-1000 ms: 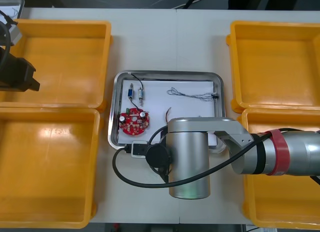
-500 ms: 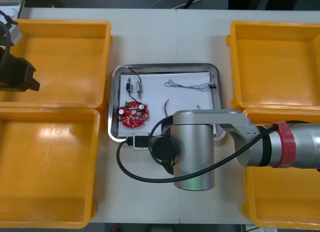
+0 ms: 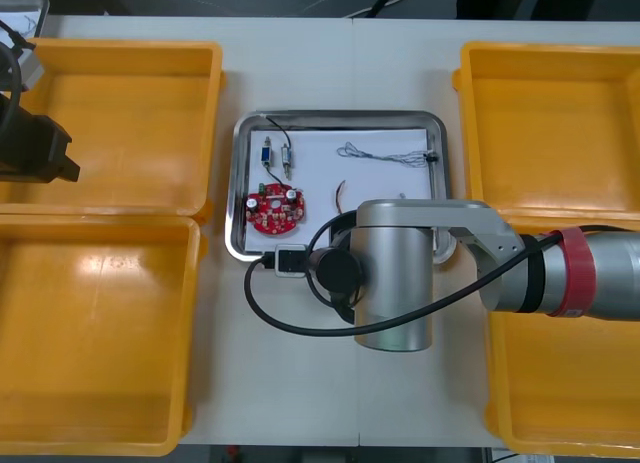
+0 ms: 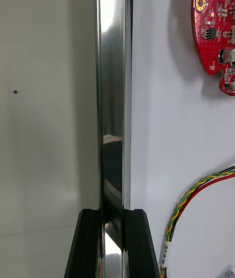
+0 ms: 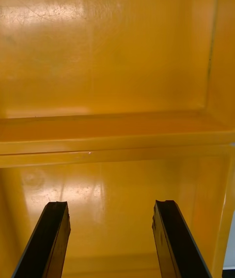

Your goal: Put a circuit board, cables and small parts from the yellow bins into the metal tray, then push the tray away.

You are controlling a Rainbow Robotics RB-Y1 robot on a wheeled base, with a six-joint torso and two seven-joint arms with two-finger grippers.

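The right claw point(image 4: 113, 215) is clamped on the near rim of the metal tray point(image 4: 113, 87). Its 2 black fingers point(image 4: 90, 243) stand apart only by the thickness of the rim, 1 outside over the table point(image 4: 44, 111) and 1 inside over the white lining point(image 4: 166, 126). In the front view the right arm point(image 3: 395, 283) reaches in from the right and covers the tray's near edge. The tray sits in the middle of the table, between the 2 yellow bins point(image 3: 120, 123) on the left and the 2 on the right.

Inside the tray, the round red circuit board point(image 3: 275, 208) lies in the near left part, close to the arm. Just beyond it are 2 small metal parts point(image 3: 265, 155) side by side, with a thin black cable point(image 3: 272, 138) curving off them toward the far rim. A thin twisted cable point(image 3: 385, 155) stretches across the far right part. A red and yellow cable point(image 4: 196, 194) rests on the lining just beside the inner finger, apart from the board.

The left claw point(image 5: 110, 204) is wide open and holds nothing. It hangs over the left bins, where their walls meet. The left arm point(image 3: 35, 148) shows at the table's left edge.
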